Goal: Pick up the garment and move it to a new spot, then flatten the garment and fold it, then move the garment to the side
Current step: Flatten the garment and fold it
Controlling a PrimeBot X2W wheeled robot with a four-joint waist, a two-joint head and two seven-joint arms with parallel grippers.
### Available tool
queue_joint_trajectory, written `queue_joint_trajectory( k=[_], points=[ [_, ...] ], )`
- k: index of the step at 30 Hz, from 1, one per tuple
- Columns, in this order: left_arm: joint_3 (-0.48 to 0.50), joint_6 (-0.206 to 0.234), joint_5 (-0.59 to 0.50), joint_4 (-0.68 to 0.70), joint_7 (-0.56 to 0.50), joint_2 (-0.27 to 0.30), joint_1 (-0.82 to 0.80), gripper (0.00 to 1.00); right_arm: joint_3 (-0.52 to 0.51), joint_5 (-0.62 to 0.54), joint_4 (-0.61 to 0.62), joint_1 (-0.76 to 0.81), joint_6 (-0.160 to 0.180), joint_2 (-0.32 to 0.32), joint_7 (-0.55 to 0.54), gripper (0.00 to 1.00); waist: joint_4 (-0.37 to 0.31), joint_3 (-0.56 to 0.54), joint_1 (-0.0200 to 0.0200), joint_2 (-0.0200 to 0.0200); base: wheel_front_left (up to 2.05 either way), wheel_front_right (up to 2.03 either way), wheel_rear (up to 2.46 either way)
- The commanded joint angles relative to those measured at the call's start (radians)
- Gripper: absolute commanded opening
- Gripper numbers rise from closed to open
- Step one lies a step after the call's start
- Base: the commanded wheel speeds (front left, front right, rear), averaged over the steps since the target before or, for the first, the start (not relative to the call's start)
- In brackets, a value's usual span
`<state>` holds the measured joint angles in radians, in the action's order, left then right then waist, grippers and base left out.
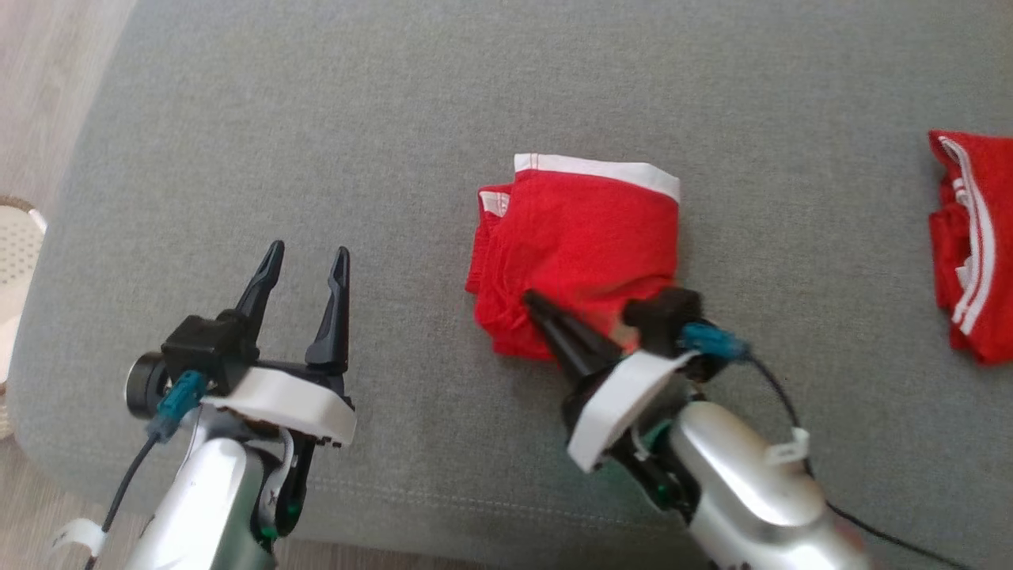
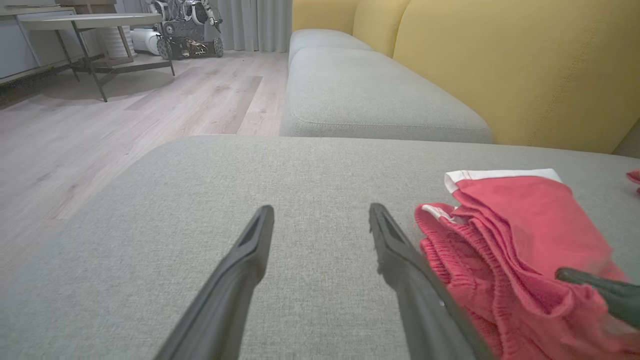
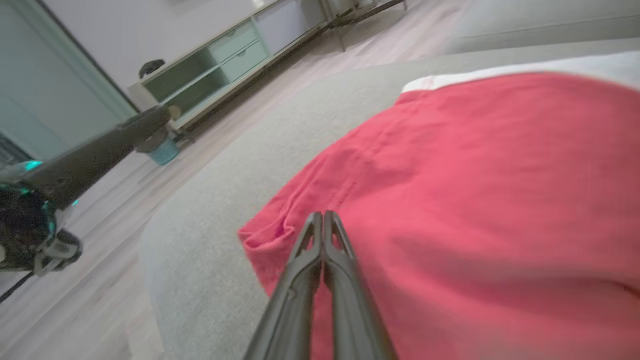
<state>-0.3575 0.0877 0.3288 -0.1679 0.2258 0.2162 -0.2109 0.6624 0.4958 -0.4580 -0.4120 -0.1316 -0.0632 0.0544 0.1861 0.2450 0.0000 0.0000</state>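
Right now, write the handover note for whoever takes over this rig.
Left gripper: open, over bare grey cushion, left of the red garment.
Right gripper: fingers shut, lying on the red garment's near edge; a pinch of cloth can't be confirmed.
Garment: folded, mid-cushion. A second red garment lies apart at the right.
Done: fold looks done.
Left: move it to the side.

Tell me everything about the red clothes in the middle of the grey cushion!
The red garment is knit-looking cloth, folded into a rough square, with a white band along its far edge and ribbed layers bunched at its left side. It lies on the grey cushion. The shut right gripper rests on its near edge.
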Motion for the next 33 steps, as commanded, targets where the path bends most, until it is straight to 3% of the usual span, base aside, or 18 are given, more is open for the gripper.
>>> queue_joint_trajectory(
  k=[1,6,11,15,19,21,22,23,33],
  points=[
    [0.032,-0.001,0.01,0.025,0.009,0.014,-0.051,1.0,0.047,0.015,0.011,-0.033,0.001,0.013,0.01,0.0,0.006,0.009,0.0,0.0,0.0,0.0,0.0],
    [0.032,0.0,0.011,0.016,0.016,0.011,-0.059,1.0,0.152,0.07,-0.051,-0.074,0.001,0.013,0.015,0.0,0.01,0.02,0.0,0.0,0.0,0.0,0.0],
    [0.038,0.003,0.014,0.005,0.02,0.015,-0.056,1.0,0.174,0.1,-0.055,-0.107,0.001,0.013,0.077,0.0,-0.007,0.009,0.0,0.0,0.0,0.0,0.0],
    [0.039,0.008,0.013,0.005,0.022,0.022,-0.047,1.0,0.11,0.087,-0.034,-0.114,0.001,0.013,0.128,0.0,-0.032,-0.012,0.0,0.0,0.0,0.0,0.0],
    [0.041,0.015,0.013,0.013,0.02,0.031,-0.037,1.0,-0.038,0.02,-0.006,-0.091,0.001,0.011,0.156,0.0,-0.061,-0.035,0.0,0.0,0.0,0.0,0.0],
    [0.042,0.017,0.014,0.018,0.018,0.036,-0.032,1.0,-0.124,-0.022,0.02,-0.065,0.001,0.0,0.158,0.36,-0.074,-0.044,0.0,0.0,0.0,0.0,0.0],
    [0.042,0.018,0.014,0.021,0.015,0.038,-0.03,1.0,-0.168,-0.045,0.038,-0.05,0.001,-0.008,0.155,0.62,-0.08,-0.049,0.0,0.0,0.0,0.0,0.0],
    [0.041,0.019,0.014,0.024,0.013,0.04,-0.027,1.0,-0.21,-0.066,0.058,-0.032,0.001,-0.014,0.148,1.0,-0.086,-0.053,0.0,0.0,0.0,0.0,0.0],
    [0.032,0.03,0.015,0.05,-0.007,0.062,0.019,1.0,-0.546,-0.265,0.354,0.222,0.001,-0.028,0.008,1.0,-0.12,-0.116,0.0,0.0,0.0,0.0,0.0]
  ],
)
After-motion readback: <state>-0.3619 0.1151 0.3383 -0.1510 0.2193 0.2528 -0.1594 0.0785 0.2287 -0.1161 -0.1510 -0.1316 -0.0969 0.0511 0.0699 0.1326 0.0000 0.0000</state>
